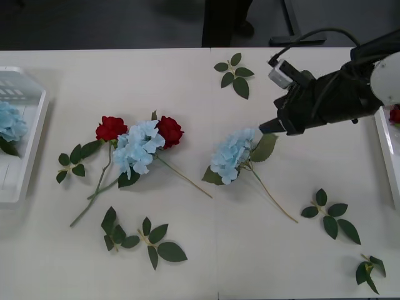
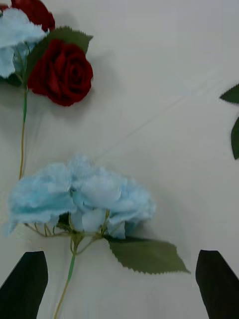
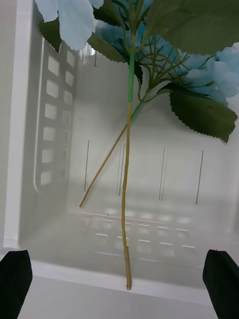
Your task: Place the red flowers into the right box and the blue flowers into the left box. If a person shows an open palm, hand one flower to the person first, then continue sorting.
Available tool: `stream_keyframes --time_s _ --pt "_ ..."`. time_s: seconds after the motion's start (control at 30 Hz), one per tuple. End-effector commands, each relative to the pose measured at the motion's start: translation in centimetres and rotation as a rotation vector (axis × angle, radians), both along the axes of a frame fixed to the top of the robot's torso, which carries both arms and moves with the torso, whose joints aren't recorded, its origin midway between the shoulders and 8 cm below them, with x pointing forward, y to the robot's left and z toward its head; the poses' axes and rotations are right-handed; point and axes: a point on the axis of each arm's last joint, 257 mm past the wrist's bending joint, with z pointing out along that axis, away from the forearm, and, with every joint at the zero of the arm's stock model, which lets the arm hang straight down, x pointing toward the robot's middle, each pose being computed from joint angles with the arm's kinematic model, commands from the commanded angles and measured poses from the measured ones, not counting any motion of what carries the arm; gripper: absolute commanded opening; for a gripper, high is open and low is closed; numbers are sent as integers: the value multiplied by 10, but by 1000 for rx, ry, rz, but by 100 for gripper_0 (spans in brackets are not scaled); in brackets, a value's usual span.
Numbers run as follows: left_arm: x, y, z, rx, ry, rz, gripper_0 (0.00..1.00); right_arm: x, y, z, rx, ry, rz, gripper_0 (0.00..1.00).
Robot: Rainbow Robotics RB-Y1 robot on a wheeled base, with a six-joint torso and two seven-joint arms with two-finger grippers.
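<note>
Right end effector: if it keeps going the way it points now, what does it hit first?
Most likely the lone blue flower. The right end effector is open, black fingers framing its stem in the right wrist view, head just ahead. The height above the table is unclear.

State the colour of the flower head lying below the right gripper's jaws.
Pale sky blue flower head, clearest in the right wrist view.

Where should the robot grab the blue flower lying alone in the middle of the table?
Probably on the thin stem just below the blue flower's head, coming from above. The flower lies flat, and how high the open right gripper is above the table is unclear; the puffy head would squash.
</note>
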Motion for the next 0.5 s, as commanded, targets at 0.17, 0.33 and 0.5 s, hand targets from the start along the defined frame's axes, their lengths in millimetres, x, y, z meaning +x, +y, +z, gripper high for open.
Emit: stream_keyframes --time_s 0.17,0.33,0.5 --pt "-7 16 11 97 34 -42 100 -47 -51 -58 -164 52 -107 86" --pt "-23 8 -10 48 74 -43 100 -58 -58 -86 -212 54 -125 87" --pt "-20 -8 16 2 57 -94 100 -62 -47 -109 -202 81 -178 86"
